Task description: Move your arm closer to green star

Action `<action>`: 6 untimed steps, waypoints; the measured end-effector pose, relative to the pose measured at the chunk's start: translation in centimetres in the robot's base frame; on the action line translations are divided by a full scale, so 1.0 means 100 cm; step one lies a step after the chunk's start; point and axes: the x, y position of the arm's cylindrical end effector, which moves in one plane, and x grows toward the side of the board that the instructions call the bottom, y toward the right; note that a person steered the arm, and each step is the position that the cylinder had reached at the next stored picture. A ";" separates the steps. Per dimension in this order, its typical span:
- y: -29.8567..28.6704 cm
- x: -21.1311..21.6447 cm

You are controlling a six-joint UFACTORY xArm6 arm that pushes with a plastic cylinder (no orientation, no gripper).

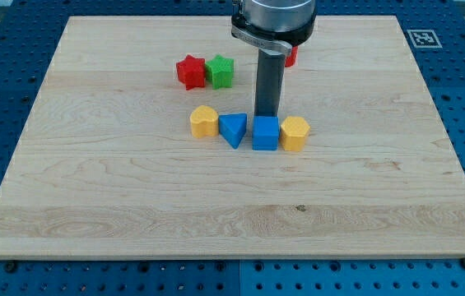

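Counted on the wooden board: two yellow blocks, two blue, a triangle and a cube; two red, a star and a part-hidden block; one green star.

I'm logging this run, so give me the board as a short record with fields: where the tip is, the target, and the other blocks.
tip: my tip sits just behind the blue cube
target: green star, up and to the view's left of the tip, touching the red star
row: yellow block, blue triangle, blue cube, yellow block
hidden: red block, mostly behind the arm
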 end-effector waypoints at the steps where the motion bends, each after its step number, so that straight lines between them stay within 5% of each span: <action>1: 0.000 -0.009; 3: 0.000 -0.018; 6: -0.132 -0.050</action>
